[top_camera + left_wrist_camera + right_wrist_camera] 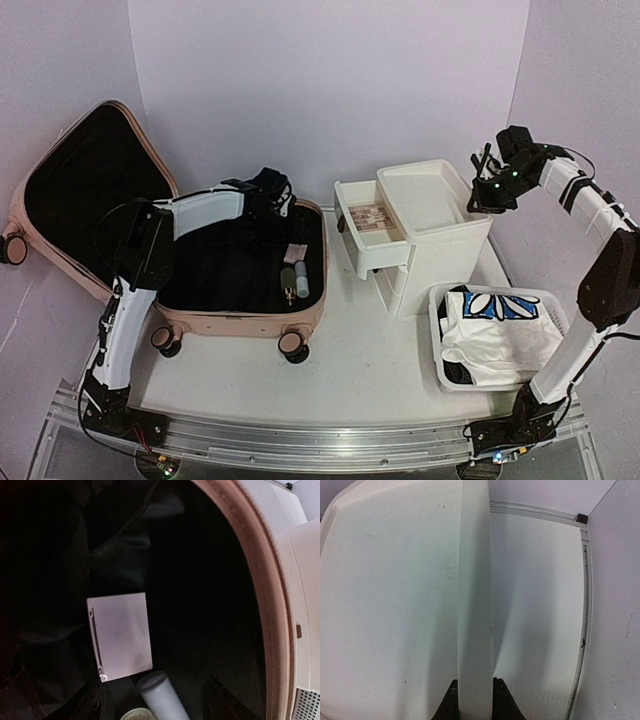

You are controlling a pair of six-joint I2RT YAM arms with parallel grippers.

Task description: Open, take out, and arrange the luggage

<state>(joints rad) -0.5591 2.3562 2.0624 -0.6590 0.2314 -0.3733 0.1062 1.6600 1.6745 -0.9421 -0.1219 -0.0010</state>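
The pale-pink luggage [240, 318] lies open on the table's left, its lid [90, 190] leaning back and its black lining showing. In it lie a pale flat pouch [121, 635], a pale bottle [160, 695] and a round-topped container [136, 714]. My left gripper [272, 195] reaches into the back of the luggage. In the left wrist view it [157, 702] is open, with the bottle's end between its fingers. My right gripper [483, 195] is at the right edge of the white drawer unit [440, 235], shut on its raised rim [475, 605].
The unit's top drawer [368, 215] stands pulled out to the left with a brownish item inside. A white perforated basket [437, 330] at the front right holds white and blue clothing. The luggage rim [270, 605] lies close to the drawer unit.
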